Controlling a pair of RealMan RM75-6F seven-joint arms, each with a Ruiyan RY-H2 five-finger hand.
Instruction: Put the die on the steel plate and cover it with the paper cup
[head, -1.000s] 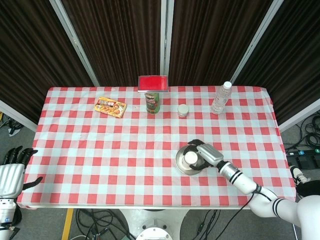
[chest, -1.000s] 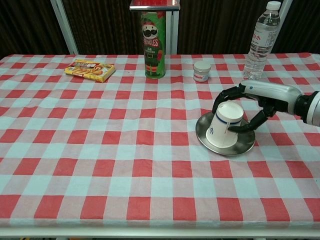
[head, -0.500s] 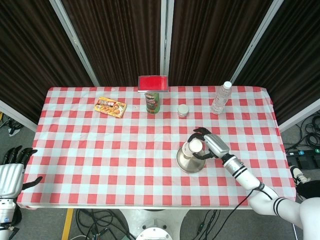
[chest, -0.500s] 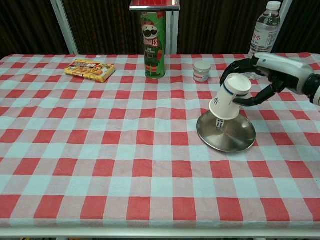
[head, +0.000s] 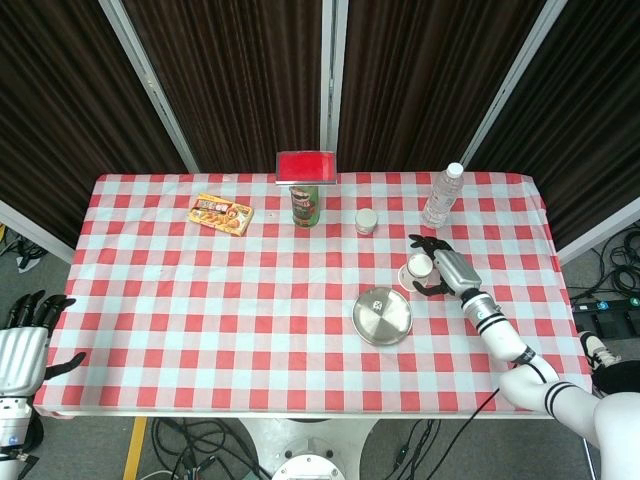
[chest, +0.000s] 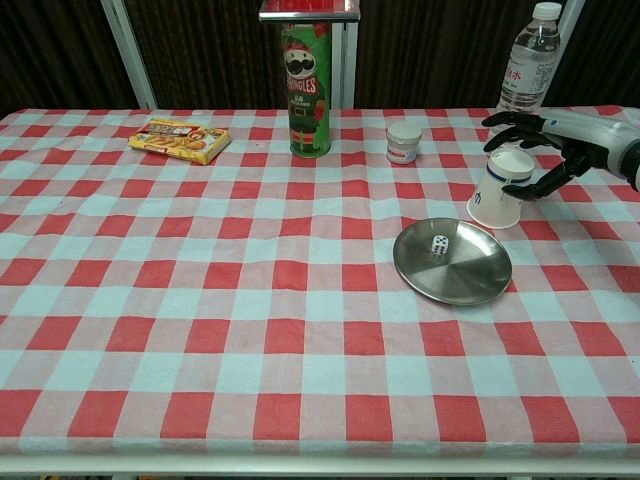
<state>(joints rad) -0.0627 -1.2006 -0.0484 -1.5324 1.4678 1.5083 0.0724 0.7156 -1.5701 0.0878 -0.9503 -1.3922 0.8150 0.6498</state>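
Beside the steel plate, the right hand grips the paper cup, mouth down, tilted.

Dark pleated curtains behind checkered table; cables on grey floor.

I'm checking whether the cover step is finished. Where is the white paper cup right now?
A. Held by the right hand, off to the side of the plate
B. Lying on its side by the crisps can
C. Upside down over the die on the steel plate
A: the right hand holds the white paper cup beside the round steel plate, where the small white die sits uncovered.
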